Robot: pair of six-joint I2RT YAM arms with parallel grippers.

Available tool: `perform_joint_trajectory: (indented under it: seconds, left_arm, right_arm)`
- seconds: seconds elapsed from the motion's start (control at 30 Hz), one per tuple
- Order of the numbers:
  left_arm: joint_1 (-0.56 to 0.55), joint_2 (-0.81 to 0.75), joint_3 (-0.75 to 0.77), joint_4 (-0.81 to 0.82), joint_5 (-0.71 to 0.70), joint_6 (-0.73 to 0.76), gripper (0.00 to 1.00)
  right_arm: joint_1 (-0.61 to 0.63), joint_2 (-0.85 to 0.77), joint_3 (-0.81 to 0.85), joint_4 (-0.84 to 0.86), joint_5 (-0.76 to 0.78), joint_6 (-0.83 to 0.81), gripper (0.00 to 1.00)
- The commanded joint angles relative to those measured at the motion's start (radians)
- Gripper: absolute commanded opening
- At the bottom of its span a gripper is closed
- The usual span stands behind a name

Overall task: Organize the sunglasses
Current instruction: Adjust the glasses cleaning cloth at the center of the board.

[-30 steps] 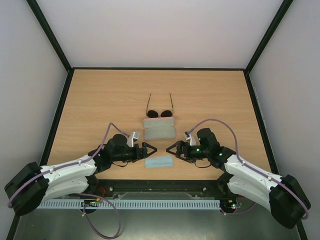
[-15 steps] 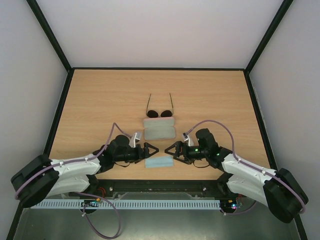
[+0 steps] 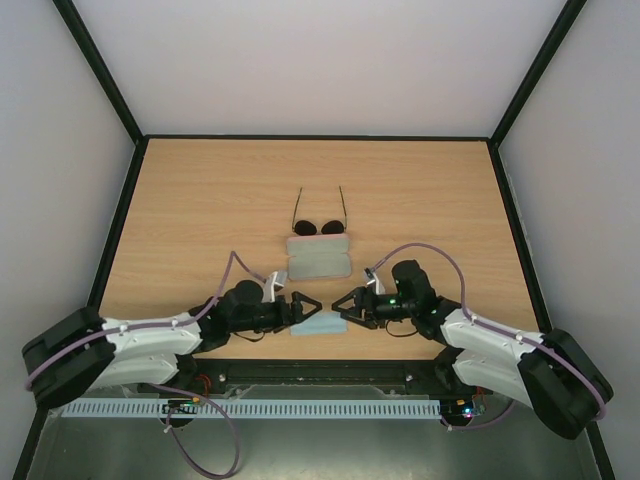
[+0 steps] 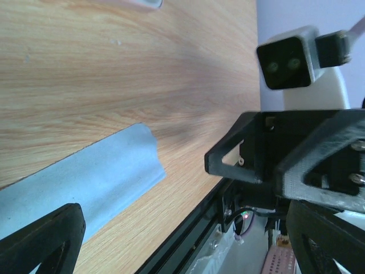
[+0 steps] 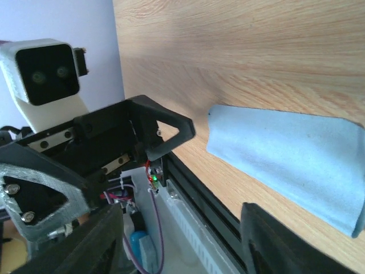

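Cloth (image 3: 318,326) (both ends visible) under jaws

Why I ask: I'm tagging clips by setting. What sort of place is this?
Probably a lab robot test cell: plain white walls around a wooden table, two robot arms at its near edge, and staged sunglasses, case and cloth.

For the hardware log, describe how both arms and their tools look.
Left arm and right arm: white shells, bulky black joints, a lilac cable looping along each. Left tool and right tool: black, skeletal triangular fingers. A white camera box with a black two-lens face sits on each wrist.
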Motion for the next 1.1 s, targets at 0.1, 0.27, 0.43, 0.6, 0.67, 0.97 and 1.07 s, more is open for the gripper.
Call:
perform_joint_trajectory:
  seconds: [0.1, 0.27, 0.43, 0.6, 0.67, 0.97, 1.07]
  left_arm:
    - [-0.003, -0.199, -0.021, -0.207, -0.131, -0.006, 0.99]
    - [-0.002, -0.235, -0.024, -0.218, -0.136, -0.006, 0.99]
    - [-0.002, -0.131, -0.029, -0.079, -0.071, -0.021, 0.99]
    - [-0.002, -0.065, -0.02, -0.016, -0.056, -0.033, 0.78]
    - [-0.002, -0.055, -0.017, -0.019, -0.056, -0.037, 0.67]
    - [-0.004, -0.015, -0.013, -0.019, -0.04, -0.041, 0.13]
    - [-0.005, -0.009, -0.014, -0.02, -0.042, -0.045, 0.07]
  right_arm:
    - [-0.003, 0.01, -0.013, 0.028, -0.025, -0.003, 0.34]
    - [0.002, 0.057, -0.012, 0.064, -0.034, 0.002, 0.16]
    - [0.021, 0.107, -0.003, 0.086, -0.037, -0.001, 0.11]
    - [0.051, 0.144, 0.007, 0.11, -0.024, 0.004, 0.08]
    - [0.063, 0.158, 0.012, 0.113, -0.019, 0.004, 0.08]
    - [0.11, 0.212, 0.034, 0.127, 0.018, 0.0, 0.07]
    - [0.119, 0.229, 0.037, 0.125, 0.035, -0.006, 0.06]
